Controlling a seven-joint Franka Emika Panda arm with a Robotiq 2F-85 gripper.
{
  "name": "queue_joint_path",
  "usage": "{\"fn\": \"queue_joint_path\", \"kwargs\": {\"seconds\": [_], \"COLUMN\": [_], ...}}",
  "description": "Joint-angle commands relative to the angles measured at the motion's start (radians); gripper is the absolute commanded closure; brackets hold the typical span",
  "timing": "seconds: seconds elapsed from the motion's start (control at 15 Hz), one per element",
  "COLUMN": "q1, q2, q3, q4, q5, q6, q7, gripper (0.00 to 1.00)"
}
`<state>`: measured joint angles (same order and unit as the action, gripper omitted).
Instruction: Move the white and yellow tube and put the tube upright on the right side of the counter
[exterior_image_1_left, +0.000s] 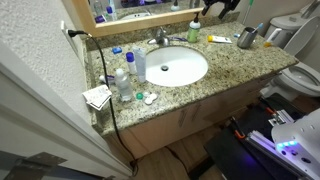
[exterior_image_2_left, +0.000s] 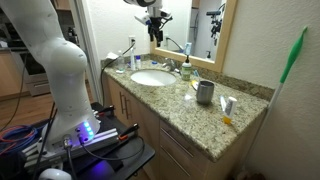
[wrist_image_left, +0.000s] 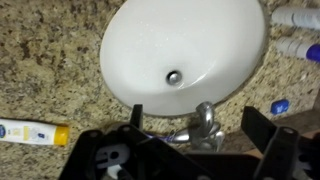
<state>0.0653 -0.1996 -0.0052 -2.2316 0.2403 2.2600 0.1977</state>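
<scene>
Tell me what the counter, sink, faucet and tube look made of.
Counter: polished granite-like stone, speckled beige-brown.
Sink: glossy white, likely ceramic.
Faucet: shiny metal, reflective.
Tube: probably soft plastic, white with yellow end; too small to be sure.

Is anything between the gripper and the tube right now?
Nothing visible blocks it. The gripper hangs open above the faucet; the tube lies flat on the counter off to the side. A green bottle and a cup flank it, so a descent from above looks clear.
</scene>
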Motion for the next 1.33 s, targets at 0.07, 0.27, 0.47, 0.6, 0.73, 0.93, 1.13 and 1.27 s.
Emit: {"fn": "queue_joint_path", "kwargs": {"seconds": [0.07, 0.27, 0.47, 0.6, 0.73, 0.93, 1.13, 1.27], "q1": [-0.066, -0.105, -0.128, -0.163, -0.204, -0.254, -0.260, -0.245], "q2": [0.055, 0.102, 0.210, 0.280, 0.348, 0.432, 0.416, 0.441], "q3": [-0.040, -0.079, -0.104, -0.141, -0.173, -0.197, -0.193, -0.198], "q4": [0.082, 0.151, 0.231, 0.280, 0.330, 0.389, 0.356, 0.372], "q5": [0.007, 0.010, 0.056, 0.119, 0.176, 0.245, 0.224, 0.185], "q6": [-0.030, -0.057, -0.160, -0.200, -0.238, -0.264, -0.229, -0.224], "q7": [0.014, 0.015, 0.094, 0.078, 0.083, 0.156, 0.127, 0.215], "gripper": [0.00, 0.00, 0.00, 0.00, 0.00, 0.00, 0.00, 0.00]}}
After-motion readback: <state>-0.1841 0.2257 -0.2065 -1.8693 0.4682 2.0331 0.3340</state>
